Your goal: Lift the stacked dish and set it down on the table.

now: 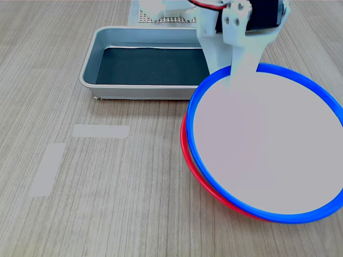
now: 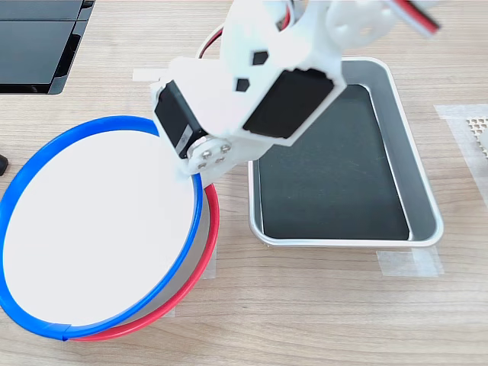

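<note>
The white pincer (image 1: 236, 75) bites the far edge of the blue plate (image 1: 268, 144), one finger lying flat on top. The plate is big and round, with a bright blue rim and pale middle. It sits on a red plate (image 1: 201, 179) on the wooden worktop (image 1: 107, 203). A grey tray (image 1: 102, 43) sits just beside them.

tray (image 1: 91, 64) behind, bare table (image 1: 107, 203) beside
</note>
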